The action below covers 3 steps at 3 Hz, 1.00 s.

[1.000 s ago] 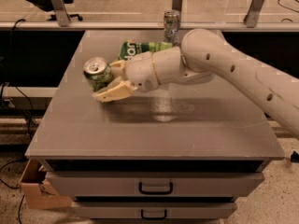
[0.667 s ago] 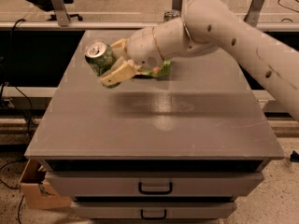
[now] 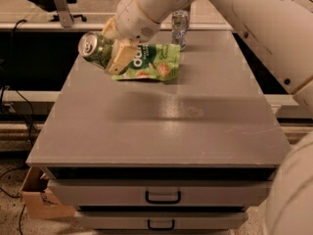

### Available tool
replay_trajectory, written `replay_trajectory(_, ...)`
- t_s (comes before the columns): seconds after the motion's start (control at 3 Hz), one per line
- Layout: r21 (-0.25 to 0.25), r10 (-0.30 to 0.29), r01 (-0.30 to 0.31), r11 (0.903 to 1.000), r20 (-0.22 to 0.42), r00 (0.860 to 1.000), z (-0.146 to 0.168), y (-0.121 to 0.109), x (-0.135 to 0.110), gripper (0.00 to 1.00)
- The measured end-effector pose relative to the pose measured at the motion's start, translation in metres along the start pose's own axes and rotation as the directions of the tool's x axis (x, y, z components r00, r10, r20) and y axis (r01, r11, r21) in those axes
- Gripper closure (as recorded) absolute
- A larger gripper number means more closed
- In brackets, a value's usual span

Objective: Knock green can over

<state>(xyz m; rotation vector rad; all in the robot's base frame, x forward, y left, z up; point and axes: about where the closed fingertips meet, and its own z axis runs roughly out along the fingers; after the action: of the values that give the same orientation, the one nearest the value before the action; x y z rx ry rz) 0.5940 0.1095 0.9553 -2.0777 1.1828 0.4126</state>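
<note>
The grey, matte, flat-topped worktop (image 3: 161, 126) is a cabinet with two handled drawers under it. Across it reaches the thick, smooth, cream-white plastic robot arm (image 3: 254, 18), which has risen and drifted slightly toward ten o'clock over the last second. The flat green snack bag (image 3: 151, 62), crinkly and glossy with white lettering, was partly hidden before and now lies open to view at about eleven o'clock. The silver crinkled can (image 3: 179, 26) stands upright at twelve o'clock. The small aluminium green can (image 3: 95, 48), a smooth cylinder with patterned green sides and a silver top, was already tilted in the gripper a second ago. Now it leans steeply, its top turned toward ten o'clock, at the worktop's far left edge. The beige gripper (image 3: 111, 52) is against its side at four o'clock of the can; the jaws clamp it. The can is being lifted clear of the worktop, tilted in the jaws.
</note>
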Motion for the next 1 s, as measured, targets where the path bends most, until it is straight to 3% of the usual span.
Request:
replay_trajectory(0.33,-0.142,-0.121,0.094,0.9854,-0.198,0.973,0.017,0.011,0.002,1.00)
replay_trajectory(0.67,-0.286,-0.253,0.154,0.9457,-0.352,0.901,0.037,0.028,0.005,1.00)
replay_trajectory(1.0,-0.418,-0.377,0.172,0.8922,-0.481,0.791,0.053,0.049,0.022,1.00)
